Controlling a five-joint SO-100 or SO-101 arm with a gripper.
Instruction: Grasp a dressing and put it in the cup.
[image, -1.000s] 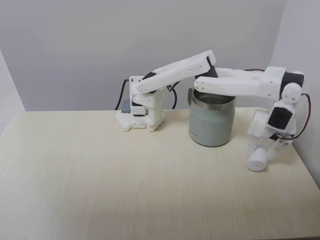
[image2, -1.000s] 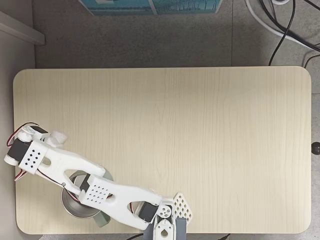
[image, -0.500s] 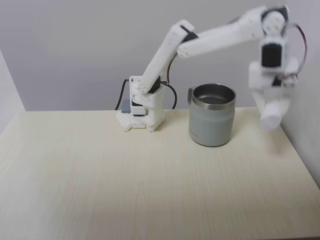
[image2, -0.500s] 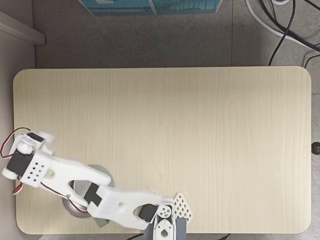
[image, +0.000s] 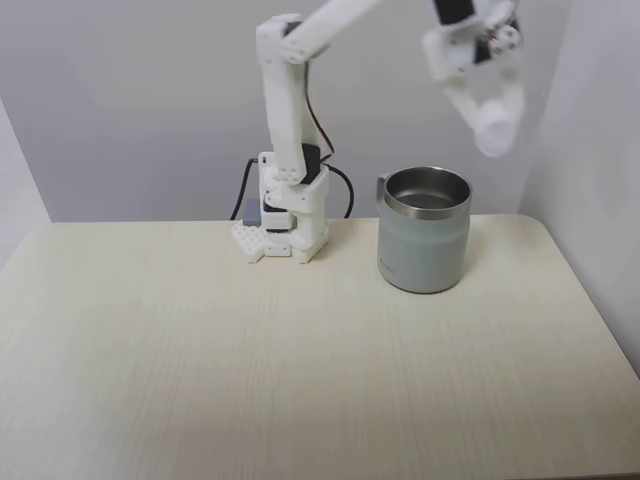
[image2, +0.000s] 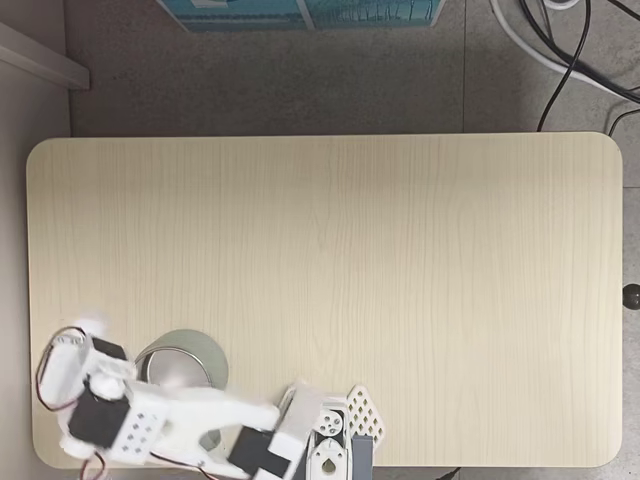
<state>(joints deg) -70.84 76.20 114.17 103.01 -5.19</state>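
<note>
1. We see the pincer (image: 493, 125) raised high in a fixed view, its white fingers pointing down and pinching the dressing (image: 495, 132) at their tips.
2. The dressing looks like a small white roll, rounded and soft-edged, somewhat blurred; it is much smaller than the cup (image: 424, 232).
3. The cup stands below the pincer and a little to its left in that view, apart from the dressing, upright on the pale wooden counter (image: 300, 370).
4. We note the cup's pale grey-green wall, shiny steel rim and steel interior, with a handle partly visible on its left side.
5. In a fixed view from above, the cup (image2: 196, 348) sits near the counter's (image2: 400, 280) lower left corner, with the white arm (image2: 190, 425) partly over it.
6. Dark cables (image2: 560, 50) lie on the floor beyond the counter.
</note>
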